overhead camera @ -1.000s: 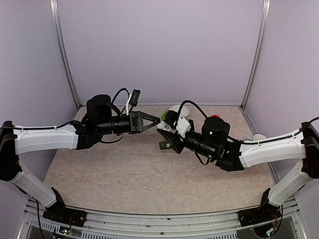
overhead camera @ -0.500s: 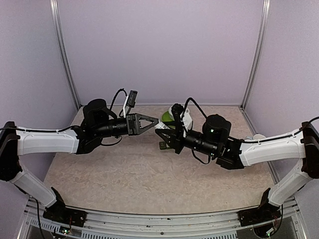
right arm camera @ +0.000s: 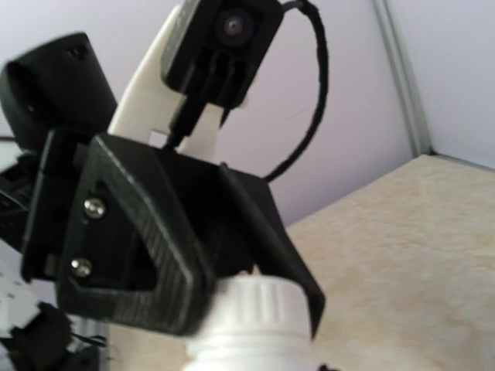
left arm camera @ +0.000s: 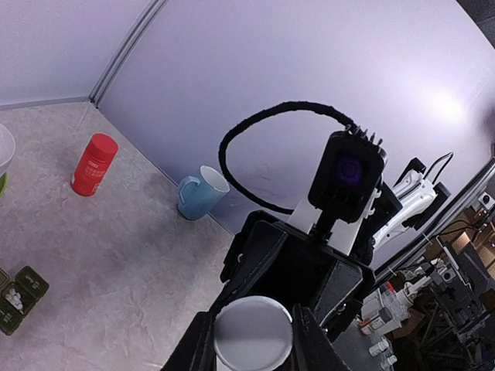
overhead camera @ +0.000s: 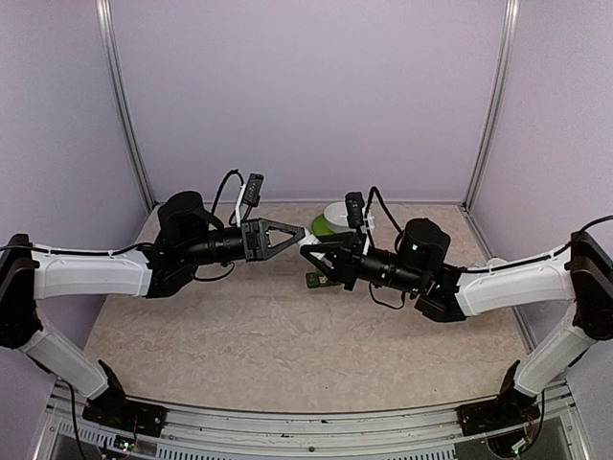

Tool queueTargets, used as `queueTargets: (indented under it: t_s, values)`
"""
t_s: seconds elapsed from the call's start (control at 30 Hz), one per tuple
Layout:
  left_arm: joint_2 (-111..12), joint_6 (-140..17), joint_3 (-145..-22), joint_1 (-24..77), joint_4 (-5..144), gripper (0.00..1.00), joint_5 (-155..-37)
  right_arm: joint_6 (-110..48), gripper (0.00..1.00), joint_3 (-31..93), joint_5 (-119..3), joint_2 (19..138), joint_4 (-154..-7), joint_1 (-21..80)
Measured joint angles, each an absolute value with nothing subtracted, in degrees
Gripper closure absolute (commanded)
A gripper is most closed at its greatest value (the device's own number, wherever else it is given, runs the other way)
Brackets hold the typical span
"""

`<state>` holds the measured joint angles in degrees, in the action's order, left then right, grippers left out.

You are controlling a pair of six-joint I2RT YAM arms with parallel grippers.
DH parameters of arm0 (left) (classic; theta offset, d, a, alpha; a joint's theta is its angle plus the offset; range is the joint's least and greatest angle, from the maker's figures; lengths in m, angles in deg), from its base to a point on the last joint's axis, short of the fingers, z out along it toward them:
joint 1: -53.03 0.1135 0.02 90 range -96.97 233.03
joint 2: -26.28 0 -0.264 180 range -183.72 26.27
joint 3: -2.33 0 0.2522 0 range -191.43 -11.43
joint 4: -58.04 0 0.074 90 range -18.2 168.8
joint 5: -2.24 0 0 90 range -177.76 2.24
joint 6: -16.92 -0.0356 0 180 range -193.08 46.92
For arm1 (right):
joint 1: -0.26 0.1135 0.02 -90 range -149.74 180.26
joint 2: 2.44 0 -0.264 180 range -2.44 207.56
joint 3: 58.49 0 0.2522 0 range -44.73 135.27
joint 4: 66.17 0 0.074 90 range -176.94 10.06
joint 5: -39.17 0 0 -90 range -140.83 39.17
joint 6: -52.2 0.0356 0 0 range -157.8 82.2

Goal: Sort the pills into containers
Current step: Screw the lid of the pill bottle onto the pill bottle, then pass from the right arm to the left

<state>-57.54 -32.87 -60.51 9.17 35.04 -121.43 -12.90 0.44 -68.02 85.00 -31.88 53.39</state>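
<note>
the containers (left arm camera: 18, 295) — a dark green plastic strip of square cells, partly cut off — lay on the mottled table (overhead camera: 239, 326) below the right gripper (overhead camera: 305, 249), whose jaw gap i could not tell. the left gripper (overhead camera: 303, 231) seemed clamped on a white bottle (right arm camera: 247, 313) — at its ribbed cap.

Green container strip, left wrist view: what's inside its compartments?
One compartment of the green container strip holds small white pills. The one beside it shows only dark green; the rest runs off the picture's edge.
</note>
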Motion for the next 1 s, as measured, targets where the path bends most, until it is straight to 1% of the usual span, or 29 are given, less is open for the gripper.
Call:
queueTargets:
  t_s: [0.03,0.1,0.17,0.2,0.33,0.57,0.63,0.8,0.93,1.0]
  values:
    - [-57.5,-32.9,-60.5,9.2,35.0,0.82,-121.5,-11.6,0.77,0.2,-69.0,85.4,-30.7,53.1]
    - [-57.5,-32.9,-60.4,9.2,35.0,0.69,-121.5,-9.5,0.78,0.0,-70.7,86.2,-28.8,52.8]
    - [-57.5,-32.9,-60.3,9.2,35.0,0.61,-121.6,-8.2,0.78,-0.2,-71.8,86.6,-27.7,52.6]
    - [-57.5,-33.2,-60.3,9.2,34.9,0.58,-121.9,-7.4,0.78,-0.3,-72.1,86.7,-27.3,52.5]
    - [-57.5,-34.2,-60.3,8.2,34.7,0.55,-123.0,-5.7,0.78,-0.3,-73.4,86.8,-26.8,52.5]
    - [-57.5,-34.3,-60.0,8.2,34.2,0.58,-123.2,-5.5,0.78,-0.3,-73.8,86.9,-26.9,52.5]
    - [-57.5,-34.3,-59.8,8.2,33.9,0.61,-123.2,-5.5,0.78,-0.3,-73.8,86.9,-26.9,52.5]
    - [-57.5,-34.0,-59.7,8.3,33.6,0.74,-123.1,-5.6,0.78,-0.3,-74.1,86.9,-26.5,52.5]
    - [-57.5,-33.5,-59.7,8.4,33.3,0.76,-123.3,-5.8,0.78,-0.3,-74.1,86.9,-26.3,52.5]
    - [-57.5,-33.5,-59.7,8.4,33.2,0.76,-123.3,-6.0,0.73,-0.3,-74.1,86.9,-26.2,52.5]
